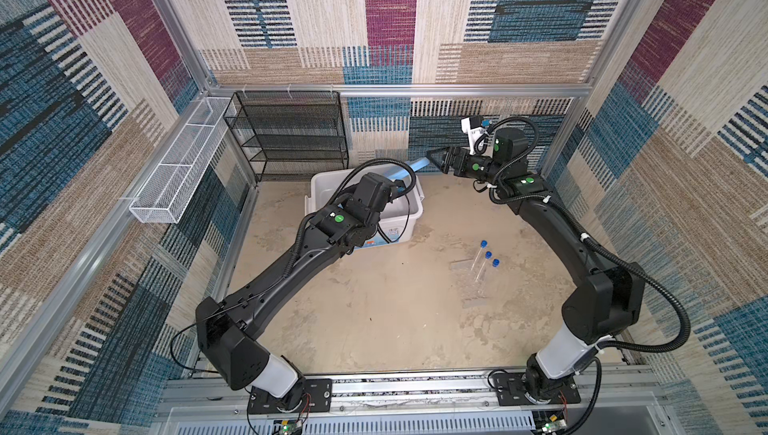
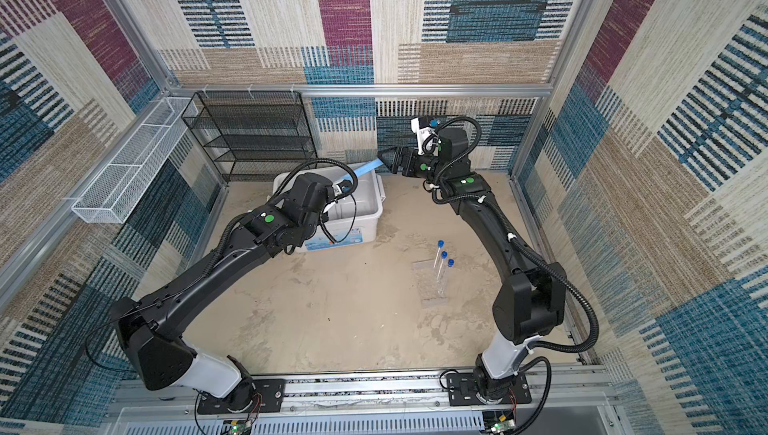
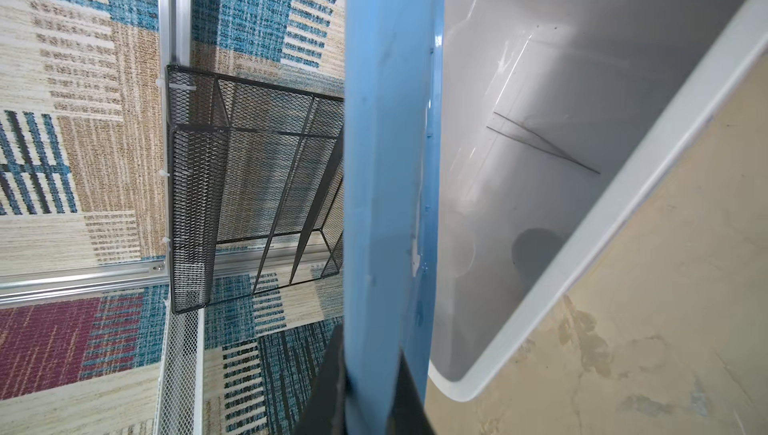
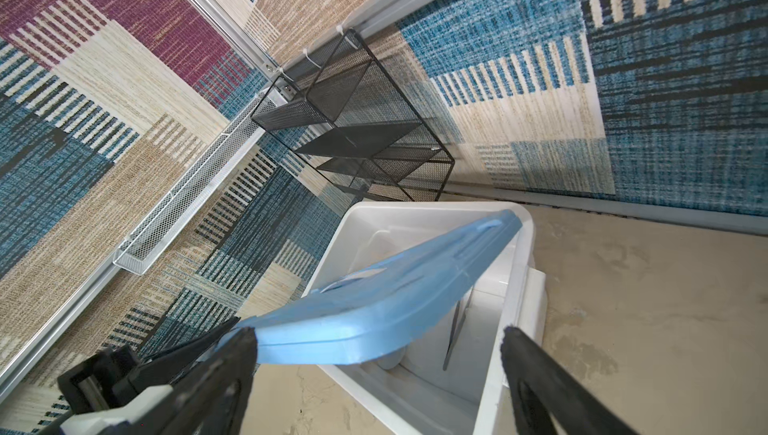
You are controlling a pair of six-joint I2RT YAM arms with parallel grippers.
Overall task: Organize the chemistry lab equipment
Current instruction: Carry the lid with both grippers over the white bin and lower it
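The left gripper (image 3: 370, 387) is clamping its fingers tight on one edge of the flat light-blue plastic lid (image 4: 395, 287), holding it tilted over the large open white plastic box (image 1: 409, 221). The right gripper (image 4: 378, 335) is sitting at the lid's far corner with fingers spread wide, gripping nothing. The 3 clear blue-capped test tubes (image 1: 484, 264) are standing side by side in a clear rack on the sandy tabletop (image 1: 374, 320), well apart from the box. Thin metal tweezers (image 4: 455, 329) are resting inside it.
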